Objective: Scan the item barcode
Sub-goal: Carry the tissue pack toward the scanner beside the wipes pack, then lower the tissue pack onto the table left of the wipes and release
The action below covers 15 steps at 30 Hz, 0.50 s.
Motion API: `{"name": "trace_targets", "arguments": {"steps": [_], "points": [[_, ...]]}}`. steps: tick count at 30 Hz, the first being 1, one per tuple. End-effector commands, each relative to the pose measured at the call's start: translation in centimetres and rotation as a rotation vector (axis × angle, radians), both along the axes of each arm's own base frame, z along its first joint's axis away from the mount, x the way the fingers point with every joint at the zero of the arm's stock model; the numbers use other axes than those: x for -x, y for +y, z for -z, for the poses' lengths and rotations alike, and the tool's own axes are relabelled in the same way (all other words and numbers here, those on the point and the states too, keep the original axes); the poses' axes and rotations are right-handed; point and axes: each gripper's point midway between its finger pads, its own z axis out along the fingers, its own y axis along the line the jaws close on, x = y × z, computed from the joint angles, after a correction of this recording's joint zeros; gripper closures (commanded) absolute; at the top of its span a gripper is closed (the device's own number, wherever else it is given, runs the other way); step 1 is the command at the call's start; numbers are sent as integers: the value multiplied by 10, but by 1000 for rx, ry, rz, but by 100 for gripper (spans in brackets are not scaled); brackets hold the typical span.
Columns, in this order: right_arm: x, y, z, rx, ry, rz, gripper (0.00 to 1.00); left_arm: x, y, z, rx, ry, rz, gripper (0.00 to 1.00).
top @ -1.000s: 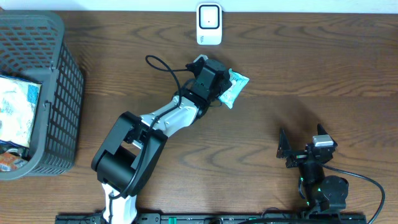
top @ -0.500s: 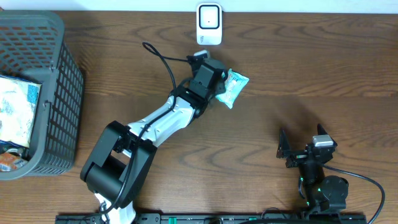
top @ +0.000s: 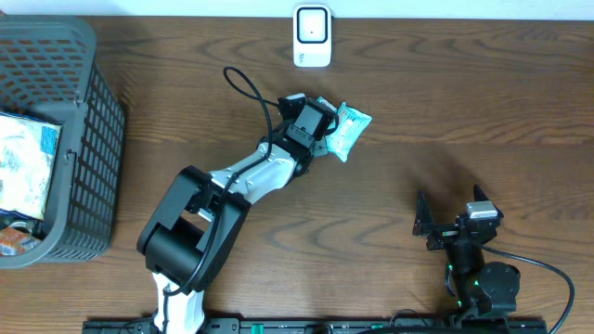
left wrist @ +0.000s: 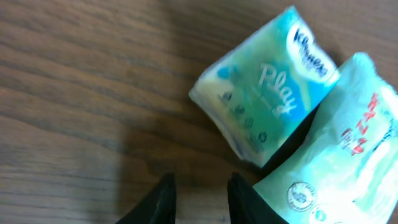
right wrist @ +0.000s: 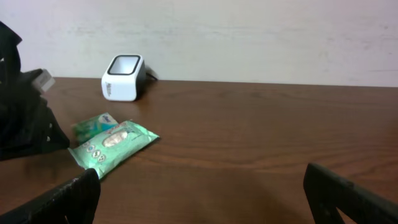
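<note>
the left gripper [left wrist: 200,200] hangs low over the wooden table [top: 483,102], its two dark fingers [left wrist: 163,200] set narrow with a slim strip of bare wood showing between them; it holds nothing. just ahead of those fingers, and apart from them, lies a kleenex play tissue pack [left wrist: 267,93], blue and green, flat on the table and turned at a slant. right beside it, towards the right arm's side, lies a pale green wet wipes packet [left wrist: 339,155] with red lettering too blurred to read. the wipes packet's edge seems to lap over the tissue pack's corner, though the dark gap between them in the wrist view makes that hard to settle. from overhead both packs sit near the middle of the table. the white barcode scanner [top: 312,35] stands at the far edge, a little beyond them and not touching either. the left arm [top: 251,176] stretches out from its base to reach them.

the right gripper [right wrist: 199,180] sits well apart at the near right of the table, jaws spread wide with nothing in them, facing the packs and the scanner.

a grey plastic basket [top: 93,121] stands at the far left with several packets [top: 23,167] inside.
</note>
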Motion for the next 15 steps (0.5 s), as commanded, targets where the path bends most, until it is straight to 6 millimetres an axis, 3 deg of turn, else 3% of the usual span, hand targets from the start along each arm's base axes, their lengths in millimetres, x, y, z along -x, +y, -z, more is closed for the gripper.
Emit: {"name": "trace_targets", "arguments": {"steps": [1, 12, 15], "points": [[1, 3, 1, -7, 2, -14, 1, 4, -12, 4, 36, 28, 57, 72], [1, 3, 1, -7, 2, -14, 1, 14, -32, 3, 89, 51, 119, 72], [1, 3, 1, -7, 2, -14, 1, 19, -49, -1, 150, 62, 209, 72]]}}
